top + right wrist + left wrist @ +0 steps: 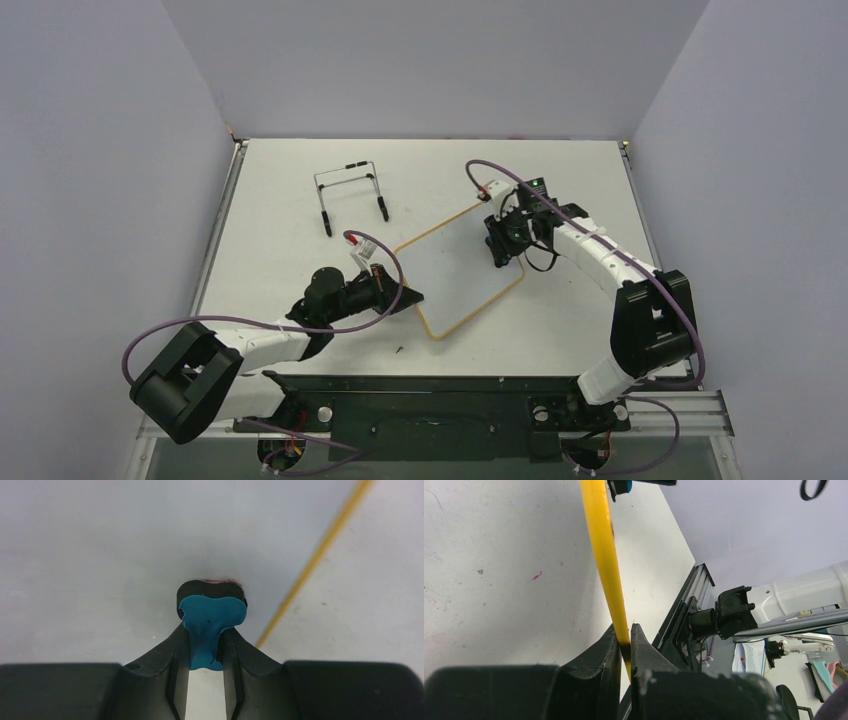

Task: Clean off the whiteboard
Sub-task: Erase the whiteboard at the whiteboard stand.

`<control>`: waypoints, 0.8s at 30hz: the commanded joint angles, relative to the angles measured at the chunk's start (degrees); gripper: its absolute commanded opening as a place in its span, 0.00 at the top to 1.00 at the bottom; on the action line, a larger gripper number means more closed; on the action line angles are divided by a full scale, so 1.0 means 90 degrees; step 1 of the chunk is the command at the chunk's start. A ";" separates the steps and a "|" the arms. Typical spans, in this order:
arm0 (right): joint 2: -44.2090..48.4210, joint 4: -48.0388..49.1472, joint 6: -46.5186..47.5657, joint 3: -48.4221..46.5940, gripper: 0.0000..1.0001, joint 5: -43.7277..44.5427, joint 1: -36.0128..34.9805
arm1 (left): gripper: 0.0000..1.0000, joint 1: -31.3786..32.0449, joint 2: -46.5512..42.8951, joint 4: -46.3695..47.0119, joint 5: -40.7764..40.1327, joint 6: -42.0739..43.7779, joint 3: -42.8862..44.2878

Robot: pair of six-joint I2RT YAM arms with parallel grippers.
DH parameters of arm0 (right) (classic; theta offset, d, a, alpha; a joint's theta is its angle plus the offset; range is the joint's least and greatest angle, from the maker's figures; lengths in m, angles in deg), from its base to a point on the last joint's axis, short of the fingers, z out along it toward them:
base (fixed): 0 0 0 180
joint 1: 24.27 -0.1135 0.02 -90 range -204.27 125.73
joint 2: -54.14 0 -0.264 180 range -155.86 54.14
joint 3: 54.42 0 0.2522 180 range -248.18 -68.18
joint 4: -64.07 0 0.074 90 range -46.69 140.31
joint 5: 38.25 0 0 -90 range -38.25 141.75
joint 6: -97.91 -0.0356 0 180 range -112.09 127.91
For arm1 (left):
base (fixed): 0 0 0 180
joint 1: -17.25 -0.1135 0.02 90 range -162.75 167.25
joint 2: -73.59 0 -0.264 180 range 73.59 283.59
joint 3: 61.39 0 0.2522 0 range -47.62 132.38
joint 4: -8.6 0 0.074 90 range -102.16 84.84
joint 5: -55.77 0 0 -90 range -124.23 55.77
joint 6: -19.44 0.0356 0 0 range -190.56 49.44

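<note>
The whiteboard, white with a thin gold frame, lies at an angle mid-table; I see no red marks on its face from above. My left gripper is shut on its near-left edge; the left wrist view shows the yellow frame pinched between the jaws. My right gripper is shut on the blue bone-shaped eraser, whose black pad presses on the board's surface near its right edge. A faint red smudge shows just past the pad.
A silver wire easel stand stands at the back left of the table. A small dark speck lies near the front edge. Grey walls enclose the back and both sides.
</note>
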 commanded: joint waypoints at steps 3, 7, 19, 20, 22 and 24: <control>0.0061 0.0486 0.0311 0.0143 1.00 -0.0208 0.0498 | 1.00 -0.0024 -0.0356 0.1257 0.0255 0.0129 0.0228; 0.0219 0.0402 0.0229 0.0168 1.00 -0.0820 -0.0051 | 1.00 -0.0023 -0.0286 0.1324 0.0255 0.0077 0.0240; 0.0066 0.1182 -0.0751 -0.0564 1.00 0.0195 0.0104 | 1.00 -0.0028 -0.0190 0.1408 0.0507 0.0083 0.0248; -0.0146 0.1179 -0.0731 -0.0704 1.00 0.0245 0.0370 | 1.00 -0.0021 -0.0233 0.1410 0.0527 0.0082 0.0225; -0.0367 0.1169 -0.0589 -0.0800 1.00 0.0402 0.0648 | 1.00 -0.0028 -0.0305 0.1398 0.0537 0.0098 0.0185; -0.0483 0.1058 -0.0409 -0.0815 1.00 0.0427 0.0834 | 1.00 -0.0031 -0.0375 0.1342 0.0510 0.0130 0.0162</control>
